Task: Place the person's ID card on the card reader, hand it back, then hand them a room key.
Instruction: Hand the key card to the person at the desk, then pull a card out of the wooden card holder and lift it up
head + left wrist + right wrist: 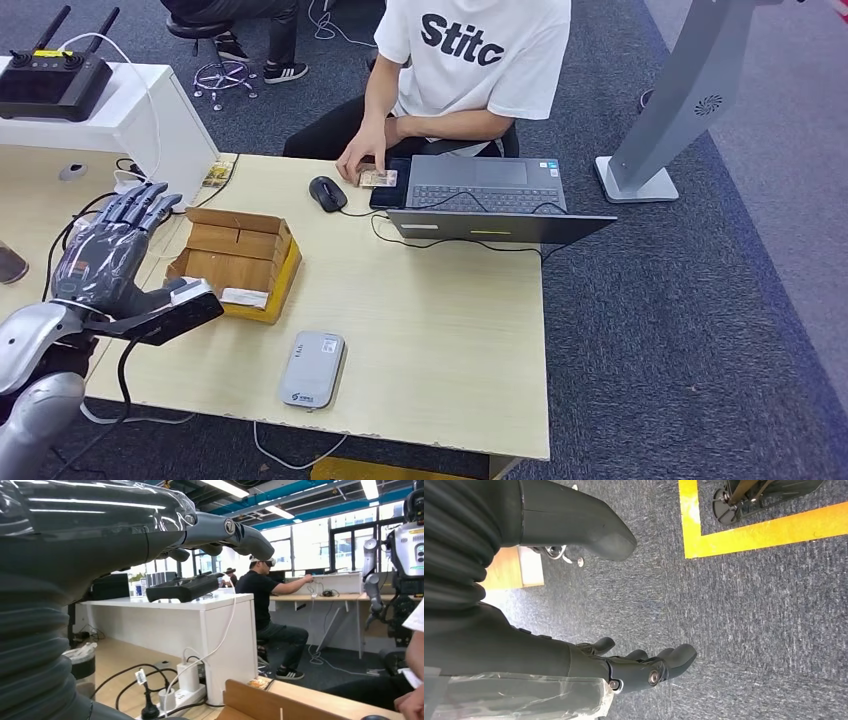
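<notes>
One ID card point(378, 179) lies at the table's point(440, 340) far edge, just left of the laptop point(490, 198), with the person's hand point(362, 160) resting on it; it is small, flat and pale, its print too small to read. One card reader point(312, 369), a flat grey slab with rounded corners, sits near the table's front edge, well apart from the card. One open cardboard box point(238, 262) with a yellow side stands left of the reader, divided inside; a pale flat piece lies at its near corner, and I cannot tell what it is. One black mouse point(327, 192) sits left of the card, corded. The table is light wood grain; the floor is dark blue-grey carpet.

Left hand point(112, 245): dark, glossy, held above the table's left edge beside the box, fingers straight and spread apart, holding nothing and touching nothing. From the left wrist view the fingers point(235, 534) reach out level over a white counter, with nothing between them.

Right hand point(634, 665): hanging over the carpet, fingers loosely extended with a slight curl, thumb well apart from them, nothing held.
</notes>
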Robot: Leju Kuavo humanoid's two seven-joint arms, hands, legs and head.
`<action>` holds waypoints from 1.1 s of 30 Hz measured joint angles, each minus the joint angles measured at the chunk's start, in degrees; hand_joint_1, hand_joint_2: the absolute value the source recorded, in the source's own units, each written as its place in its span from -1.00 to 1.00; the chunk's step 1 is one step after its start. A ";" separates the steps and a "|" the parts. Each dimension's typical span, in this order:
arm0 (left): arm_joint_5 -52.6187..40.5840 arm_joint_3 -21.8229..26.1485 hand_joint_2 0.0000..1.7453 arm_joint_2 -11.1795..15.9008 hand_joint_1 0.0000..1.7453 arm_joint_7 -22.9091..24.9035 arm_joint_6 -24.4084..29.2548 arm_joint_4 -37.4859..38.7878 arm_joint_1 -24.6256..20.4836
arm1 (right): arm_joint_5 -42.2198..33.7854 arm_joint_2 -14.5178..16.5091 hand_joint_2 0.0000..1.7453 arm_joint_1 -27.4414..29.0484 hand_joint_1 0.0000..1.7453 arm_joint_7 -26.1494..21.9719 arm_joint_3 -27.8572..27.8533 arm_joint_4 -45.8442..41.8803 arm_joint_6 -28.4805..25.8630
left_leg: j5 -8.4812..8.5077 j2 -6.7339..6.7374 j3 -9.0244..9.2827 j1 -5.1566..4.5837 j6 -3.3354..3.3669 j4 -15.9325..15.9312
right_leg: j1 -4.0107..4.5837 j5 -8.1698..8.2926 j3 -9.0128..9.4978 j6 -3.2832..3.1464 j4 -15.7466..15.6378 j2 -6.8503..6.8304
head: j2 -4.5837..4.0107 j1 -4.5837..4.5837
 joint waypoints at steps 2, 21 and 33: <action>-0.28 0.24 1.00 0.19 -1.00 0.38 0.07 0.02 0.62 | 0.17 0.00 1.00 -0.01 -1.00 -0.04 -0.02 0.00 -0.02 | 0.00 -0.01 0.00 0.00 0.00 0.00 | 0.00 0.00 0.00 0.00 -0.01 -0.01 | 0.00 0.00; -9.14 0.44 1.00 -10.33 -1.00 1.36 9.43 16.32 1.35 | 3.49 0.33 1.00 -0.36 -1.00 0.44 -0.02 -0.01 0.03 | 0.00 -0.02 0.00 -0.02 0.00 0.03 | -0.01 0.00 -0.01 0.01 -0.02 -0.03 | 0.00 0.01; -10.46 0.44 1.00 -16.27 -1.00 0.49 10.91 24.50 -1.59 | 4.46 0.33 1.00 -0.48 -1.00 0.13 -0.01 -0.01 0.07 | 0.00 -0.02 0.01 -0.01 0.00 0.04 | -0.01 0.01 -0.01 0.01 -0.02 -0.02 | 0.00 -0.01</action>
